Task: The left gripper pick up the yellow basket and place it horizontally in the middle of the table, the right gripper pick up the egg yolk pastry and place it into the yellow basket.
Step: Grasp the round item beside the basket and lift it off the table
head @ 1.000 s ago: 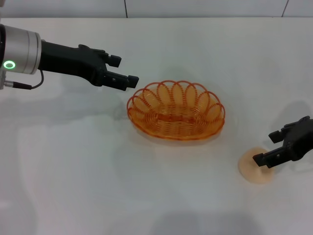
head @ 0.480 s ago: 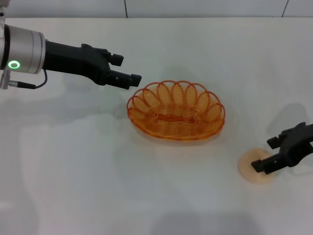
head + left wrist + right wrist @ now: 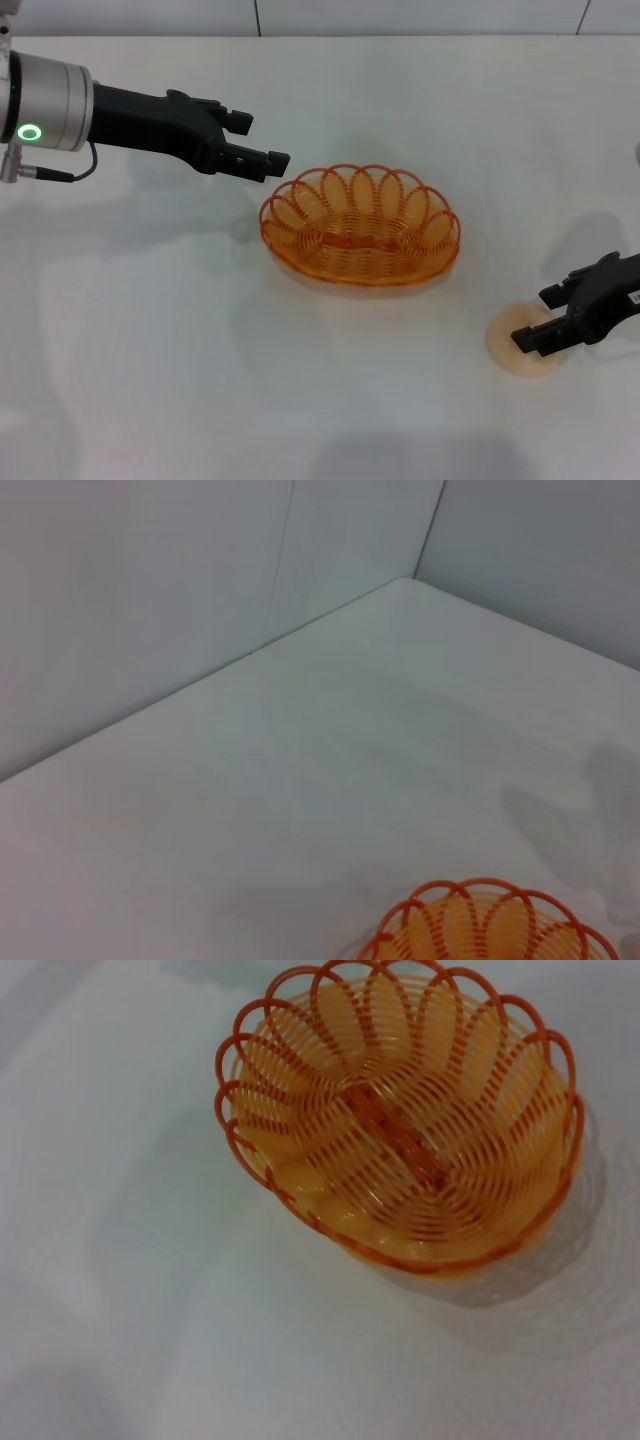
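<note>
The right gripper (image 3: 533,318) has open jaws straddling the egg yolk pastry (image 3: 520,345); the left gripper (image 3: 258,142) hangs open, empty.

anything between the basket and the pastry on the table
Nothing: in the head view only bare white table separates the yellow basket from the egg yolk pastry.

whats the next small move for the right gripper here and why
Probably close the right gripper: its open fingers already sit either side of the small round pale beige egg yolk pastry on the white table, and the oval orange-yellow wire basket stands empty mid-table, the left gripper clear of it.
</note>
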Motion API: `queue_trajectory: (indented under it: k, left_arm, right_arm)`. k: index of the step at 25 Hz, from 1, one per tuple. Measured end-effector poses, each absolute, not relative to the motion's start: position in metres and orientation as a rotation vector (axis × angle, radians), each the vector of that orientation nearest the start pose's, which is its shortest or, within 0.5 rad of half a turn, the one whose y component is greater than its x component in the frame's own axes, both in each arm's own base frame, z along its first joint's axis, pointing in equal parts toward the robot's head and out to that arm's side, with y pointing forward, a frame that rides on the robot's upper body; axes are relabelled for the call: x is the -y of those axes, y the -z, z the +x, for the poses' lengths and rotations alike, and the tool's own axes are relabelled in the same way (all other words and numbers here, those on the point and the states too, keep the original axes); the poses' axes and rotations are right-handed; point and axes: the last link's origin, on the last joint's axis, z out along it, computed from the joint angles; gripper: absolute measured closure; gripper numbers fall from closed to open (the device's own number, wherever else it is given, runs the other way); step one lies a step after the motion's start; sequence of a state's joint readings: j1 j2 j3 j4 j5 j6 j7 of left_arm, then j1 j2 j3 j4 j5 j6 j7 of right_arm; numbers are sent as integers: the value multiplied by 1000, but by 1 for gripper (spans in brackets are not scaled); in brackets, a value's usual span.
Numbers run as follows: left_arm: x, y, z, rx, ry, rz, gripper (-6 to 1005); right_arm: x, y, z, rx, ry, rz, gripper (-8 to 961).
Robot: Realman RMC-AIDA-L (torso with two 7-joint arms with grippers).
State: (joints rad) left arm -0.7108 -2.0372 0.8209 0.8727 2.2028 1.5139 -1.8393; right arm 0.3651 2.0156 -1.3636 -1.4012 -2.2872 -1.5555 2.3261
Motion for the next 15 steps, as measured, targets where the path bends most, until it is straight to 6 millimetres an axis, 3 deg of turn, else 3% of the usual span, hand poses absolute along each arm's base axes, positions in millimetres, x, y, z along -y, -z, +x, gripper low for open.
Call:
queue_trajectory:
  k: [3,15]
  left_arm:
    - [-389,-26,-204,729,313,-2799,112]
    - [-389,-26,-204,728,311,-2798,112]
  right_arm:
    - [-311,-15,222,-923,242,-2767,104]
    - [-310,-12,222,-920,261,-2786,530]
